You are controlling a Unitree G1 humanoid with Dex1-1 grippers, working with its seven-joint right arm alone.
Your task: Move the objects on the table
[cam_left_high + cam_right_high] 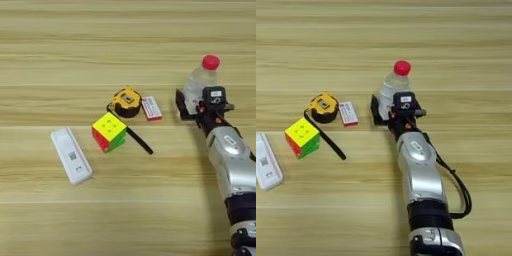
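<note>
The right hand [387,111] is bracketing the base of the upright bottle [392,86] standing on the desk [456,40], fingers seemingly closing on it. Bottle axis is vertical, directly ahead of the forearm.

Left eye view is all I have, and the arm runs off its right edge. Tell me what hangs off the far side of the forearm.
Observer: A black cable loops out from the right side of the silver forearm and curves back in at the black cuff below it.
Operator: Report what lies beyond that cable.
Observer: Only the wood of the table shows from there to the picture's right edge.
Operator: Check right of the bottle too.
Observer: Same there. To the right of the bottle and the gripper I see bare wood; the other items all lie to their left.
</note>
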